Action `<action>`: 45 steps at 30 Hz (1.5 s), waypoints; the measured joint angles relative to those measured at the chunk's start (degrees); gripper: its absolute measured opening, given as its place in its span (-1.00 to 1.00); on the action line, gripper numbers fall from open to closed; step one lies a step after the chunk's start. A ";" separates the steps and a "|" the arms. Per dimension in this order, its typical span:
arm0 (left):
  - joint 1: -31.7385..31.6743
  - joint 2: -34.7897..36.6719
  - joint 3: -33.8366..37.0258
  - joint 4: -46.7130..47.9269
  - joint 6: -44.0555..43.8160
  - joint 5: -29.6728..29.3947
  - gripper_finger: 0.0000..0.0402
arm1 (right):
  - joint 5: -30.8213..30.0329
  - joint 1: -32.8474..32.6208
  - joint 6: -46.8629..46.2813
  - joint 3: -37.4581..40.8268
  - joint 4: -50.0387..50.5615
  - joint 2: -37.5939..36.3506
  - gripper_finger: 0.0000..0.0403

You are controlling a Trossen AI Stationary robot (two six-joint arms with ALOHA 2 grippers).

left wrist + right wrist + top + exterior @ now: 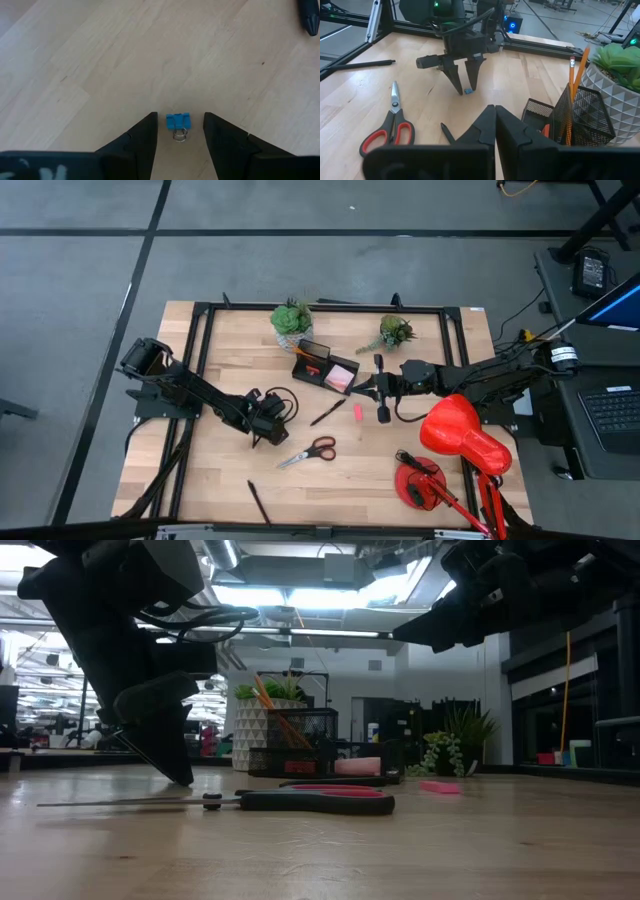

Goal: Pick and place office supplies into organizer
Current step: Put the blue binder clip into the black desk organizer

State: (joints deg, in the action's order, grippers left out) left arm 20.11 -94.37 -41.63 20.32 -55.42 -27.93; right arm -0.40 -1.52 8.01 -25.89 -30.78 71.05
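Observation:
My left gripper is open and points down at the table, its fingertips standing on either side of a small blue binder clip without touching it; the right wrist view shows the same left gripper and clip. My right gripper is shut and empty, hovering by the black organizer, which holds two pencils. A pink sticky-note pad sits at the organizer's front. Red-handled scissors, a black pen, another pen and a pink eraser lie flat on the table.
Two potted plants stand at the far edge behind the organizer. A red desk lamp with its base fills the near right corner. Bare wood lies near the left arm.

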 joint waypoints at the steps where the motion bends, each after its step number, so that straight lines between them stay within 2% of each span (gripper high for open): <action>1: -0.02 0.00 0.00 0.02 0.05 0.14 -0.23 | 0.00 0.00 0.00 0.00 -0.01 0.00 -0.94; 15: -0.10 0.13 -0.03 0.52 0.74 2.51 -0.24 | 0.00 -0.02 -0.02 -0.02 -0.01 0.00 -0.94; 34: -1.04 0.13 -0.07 0.49 4.79 4.55 -0.66 | -0.01 0.00 -0.02 -0.02 -0.03 0.00 -0.94; 45: -1.04 0.08 -0.50 0.74 7.30 4.31 -0.69 | 0.00 0.00 -0.02 -0.02 -0.03 0.00 -0.94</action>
State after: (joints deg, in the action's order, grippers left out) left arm 19.07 -94.29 -42.13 21.06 -48.12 -23.62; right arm -0.40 -1.52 7.99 -25.91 -30.81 71.05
